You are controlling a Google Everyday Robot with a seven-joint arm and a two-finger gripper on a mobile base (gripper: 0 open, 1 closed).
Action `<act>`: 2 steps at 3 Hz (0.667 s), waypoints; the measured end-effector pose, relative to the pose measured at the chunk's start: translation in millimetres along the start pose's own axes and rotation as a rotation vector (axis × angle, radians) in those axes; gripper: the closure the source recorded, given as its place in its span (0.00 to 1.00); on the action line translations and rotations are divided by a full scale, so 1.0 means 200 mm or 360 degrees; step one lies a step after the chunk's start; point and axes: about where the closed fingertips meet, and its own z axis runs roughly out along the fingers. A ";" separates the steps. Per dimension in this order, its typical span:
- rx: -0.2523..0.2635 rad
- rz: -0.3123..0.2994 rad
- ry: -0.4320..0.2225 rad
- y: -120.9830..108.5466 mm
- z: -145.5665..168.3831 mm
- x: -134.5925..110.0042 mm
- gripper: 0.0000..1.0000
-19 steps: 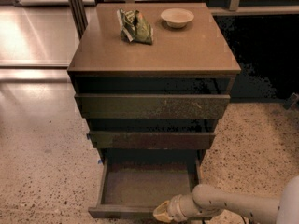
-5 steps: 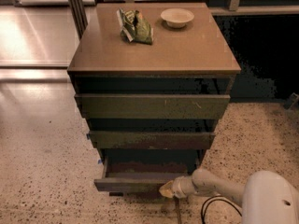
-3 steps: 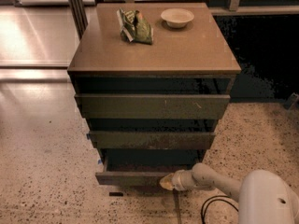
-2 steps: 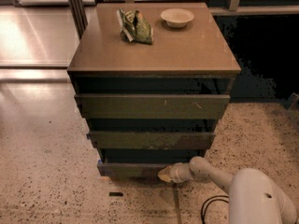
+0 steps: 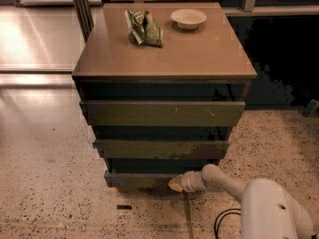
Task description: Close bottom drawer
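The bottom drawer (image 5: 137,179) is the lowest dark brown-olive front of the brown cabinet (image 5: 164,59). It is pushed almost fully in, its front sticking out only slightly below the middle drawer front (image 5: 162,149). Its inside is hidden. My gripper (image 5: 176,184) is low at the drawer front's right part, its pale tip against the front, on the white arm (image 5: 234,185) that comes in from the lower right.
On the cabinet top lie a green snack bag (image 5: 144,28) and a white bowl (image 5: 189,18). The top drawer front (image 5: 162,113) sits slightly out. Speckled floor (image 5: 50,183) surrounds the cabinet; a small dark scrap (image 5: 123,207) lies on it. Dark space at the right.
The bottom drawer has slid from well pulled out to nearly shut. My gripper moved with its front, toward the cabinet.
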 end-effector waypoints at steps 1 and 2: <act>0.0059 -0.0024 -0.0023 -0.14 0.00 -0.06 1.00; 0.0065 0.0060 -0.0064 -0.18 0.01 -0.05 1.00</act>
